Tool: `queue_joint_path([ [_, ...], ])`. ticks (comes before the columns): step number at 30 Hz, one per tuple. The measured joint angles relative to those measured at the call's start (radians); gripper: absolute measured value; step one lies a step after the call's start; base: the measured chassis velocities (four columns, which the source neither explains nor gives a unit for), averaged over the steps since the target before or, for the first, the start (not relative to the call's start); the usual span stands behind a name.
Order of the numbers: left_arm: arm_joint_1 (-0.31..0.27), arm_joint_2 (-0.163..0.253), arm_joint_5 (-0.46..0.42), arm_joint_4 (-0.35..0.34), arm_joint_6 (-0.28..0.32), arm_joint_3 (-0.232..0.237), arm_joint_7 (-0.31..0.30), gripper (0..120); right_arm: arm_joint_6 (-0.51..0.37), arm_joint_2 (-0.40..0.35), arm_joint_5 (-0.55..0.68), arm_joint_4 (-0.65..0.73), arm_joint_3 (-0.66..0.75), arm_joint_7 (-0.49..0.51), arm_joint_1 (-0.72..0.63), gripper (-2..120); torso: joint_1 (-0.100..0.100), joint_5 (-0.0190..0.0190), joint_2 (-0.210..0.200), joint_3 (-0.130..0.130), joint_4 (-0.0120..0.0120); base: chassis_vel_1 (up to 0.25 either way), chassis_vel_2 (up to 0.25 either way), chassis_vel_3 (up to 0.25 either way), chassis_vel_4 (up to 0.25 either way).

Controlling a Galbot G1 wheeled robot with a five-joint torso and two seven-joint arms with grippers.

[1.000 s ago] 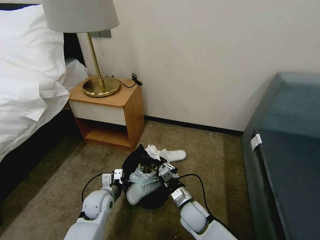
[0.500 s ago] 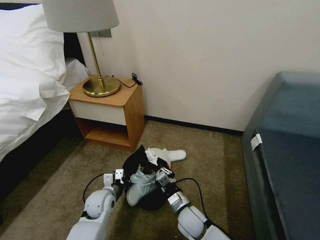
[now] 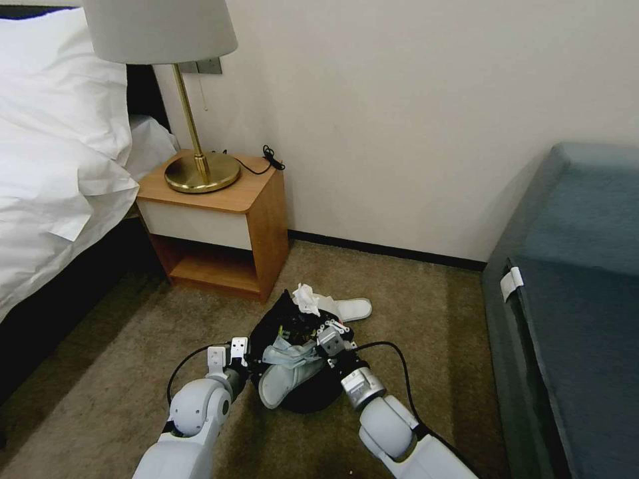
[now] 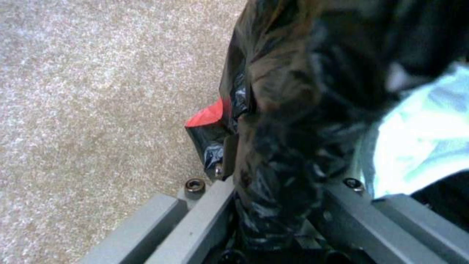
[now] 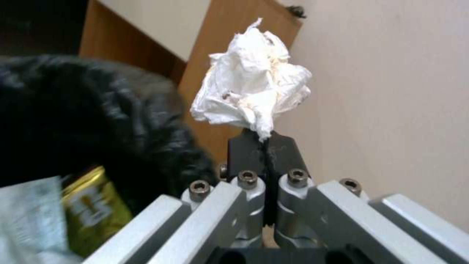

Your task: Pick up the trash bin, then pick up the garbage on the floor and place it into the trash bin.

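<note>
Two hands worked low over the carpet. Right hand (image 5: pixel 266 146) pinched a crumpled tissue (image 5: pixel 251 82) above the trash bin (image 3: pixel 303 396); left hand (image 4: pixel 273 205) clamped the bin's black bag rim. One slipper (image 3: pixel 283 376) overhung its mouth, another (image 3: pixel 346 307) lay beyond, open carpet (image 3: pixel 426 313) around.

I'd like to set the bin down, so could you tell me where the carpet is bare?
Bare carpet lies between the black-bagged round trash bin and the blue sofa, and left toward the bed. It is crowded behind the bin, where a white slipper lies.
</note>
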Motion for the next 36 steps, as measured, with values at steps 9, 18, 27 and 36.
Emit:
queue_joint_path([
  [9, -0.003, 0.006, 0.002, 0.018, -0.003, -0.012, -0.002, 0, -0.017, 0.003, 0.023, 0.032, 0.01, 0.006, 0.022, 0, 0.0, 0.0001, 0.0, 0.0, 0.0001, 0.0, 0.0, 0.0, 0.0],
  [18, -0.018, 0.0, 0.01, 0.047, -0.007, -0.019, -0.009, 0, -0.026, -0.005, 0.022, 0.073, -0.005, 0.007, -0.001, 0, 0.0, 0.0002, 0.0, 0.0, 0.0003, 0.0, 0.0, 0.0, 0.0],
  [27, -0.029, -0.008, 0.003, 0.052, 0.003, -0.018, -0.027, 0, -0.023, -0.015, -0.012, 0.089, -0.04, 0.003, -0.059, 0, 0.0, 0.0002, 0.0, 0.0, 0.0002, 0.0, 0.0, 0.0, 0.0],
  [36, -0.031, -0.019, -0.04, 0.011, 0.041, -0.011, -0.075, 0, -0.014, -0.005, -0.04, 0.077, -0.071, 0.002, -0.096, 0, 0.0, 0.0001, 0.0, 0.0, 0.0002, 0.0, 0.0, 0.0, 0.0],
])
